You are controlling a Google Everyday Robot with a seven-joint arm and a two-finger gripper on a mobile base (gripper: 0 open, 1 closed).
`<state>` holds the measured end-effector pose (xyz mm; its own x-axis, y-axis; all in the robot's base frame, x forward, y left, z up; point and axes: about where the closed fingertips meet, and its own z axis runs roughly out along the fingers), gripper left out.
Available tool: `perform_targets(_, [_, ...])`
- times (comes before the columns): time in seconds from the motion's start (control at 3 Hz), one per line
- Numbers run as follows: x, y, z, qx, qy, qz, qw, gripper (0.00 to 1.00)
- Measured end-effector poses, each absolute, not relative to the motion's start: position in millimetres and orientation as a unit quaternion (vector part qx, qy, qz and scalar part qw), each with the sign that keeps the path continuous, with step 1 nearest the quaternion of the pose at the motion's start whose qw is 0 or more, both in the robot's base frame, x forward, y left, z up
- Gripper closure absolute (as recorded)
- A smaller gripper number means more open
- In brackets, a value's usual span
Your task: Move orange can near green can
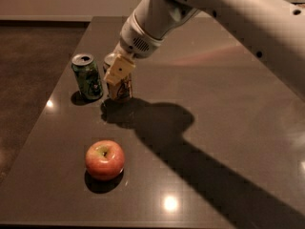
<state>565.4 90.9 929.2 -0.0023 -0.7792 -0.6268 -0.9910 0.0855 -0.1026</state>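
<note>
The green can (87,77) stands upright on the dark table at the left. The orange can (121,87) stands just to its right, a small gap between them. My gripper (118,70) comes down from the upper right and is opening around the orange can, its pale fingers over the can's top and upper side. Much of the orange can's top is hidden by the fingers.
A red apple (105,159) lies on the table in front of the cans, toward the near left. The table's left edge (52,99) runs close past the green can. My arm casts a long shadow across the table's middle and right.
</note>
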Motion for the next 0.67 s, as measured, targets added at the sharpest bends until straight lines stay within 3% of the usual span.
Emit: perform_targets(0.67, [570.6, 112.5, 913.8, -0.655, 0.677, 0.192, 0.275, 0.3])
